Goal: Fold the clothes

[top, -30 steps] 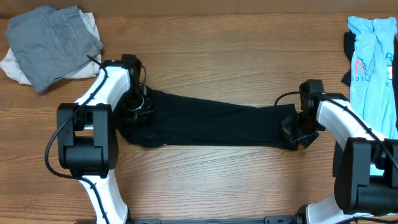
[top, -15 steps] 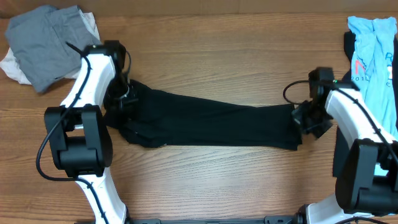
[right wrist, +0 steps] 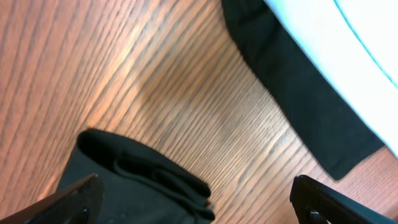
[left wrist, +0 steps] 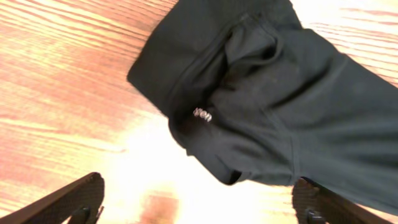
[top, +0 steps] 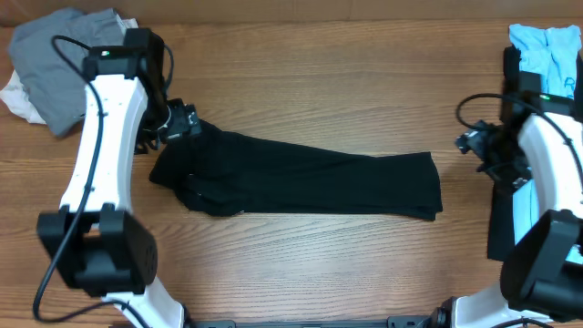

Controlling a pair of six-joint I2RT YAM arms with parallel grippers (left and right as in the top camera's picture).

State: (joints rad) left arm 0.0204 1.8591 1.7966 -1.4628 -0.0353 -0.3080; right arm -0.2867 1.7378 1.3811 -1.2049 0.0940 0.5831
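While the 2 grippers stand wide open and empty, the left gripper [left wrist: 199, 193] hangs by the left end of the long, folded black fabric T-shirt [top: 310, 178], and the right gripper [right wrist: 196, 193] hangs near its right end, not touching. The T-shirt lies mid-way across the brown wooden table [top: 319, 264]. Farther back: crumpled grey garment [top: 73, 64] left, light-blue shirt [top: 547, 46] right.

Folded T-shirt [top: 310, 180] lies at mid-table [top: 319, 82], long axis running left to right, its rumpled left end a little farther from the arm bases than its right end. Left gripper [top: 173, 123] sits at the T-shirt's far-left corner. Right gripper [top: 478, 144] is off its right end, apart from it. Heap of garments [top: 73, 68] lies well to its left, in the far corner. Printed shirt [top: 547, 50] lies well to its right, at the table edge, overlapping another garment [right wrist: 292, 93] beneath.
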